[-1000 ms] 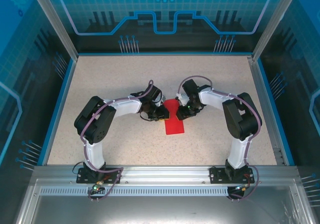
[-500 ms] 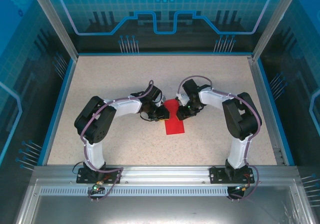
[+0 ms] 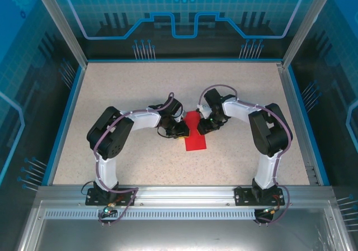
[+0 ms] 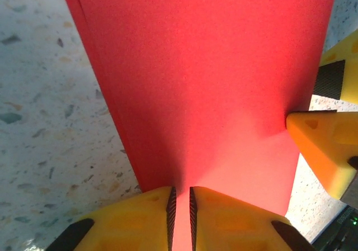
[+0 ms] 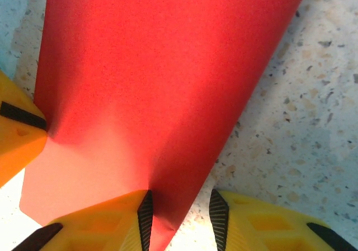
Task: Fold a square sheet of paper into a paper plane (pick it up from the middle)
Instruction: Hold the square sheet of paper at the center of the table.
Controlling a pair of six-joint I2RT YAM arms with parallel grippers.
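**Camera positions: three views, one table**

- Top external: fixed, high above and behind the arm bases. Looks down and forward over the whole table [image 3: 112, 94], from far off.
- Left wrist: carried on the left arm. Looks past the left gripper [image 4: 180, 198] onto the red paper [image 4: 207, 94], very near.
- Right wrist: likewise behind the right gripper [image 5: 179, 206], very near.
- Shared: all three views take in the red paper and the speckled tabletop beside it. Each wrist view catches a fingertip [image 4: 321, 150] of the opposite gripper at its edge.
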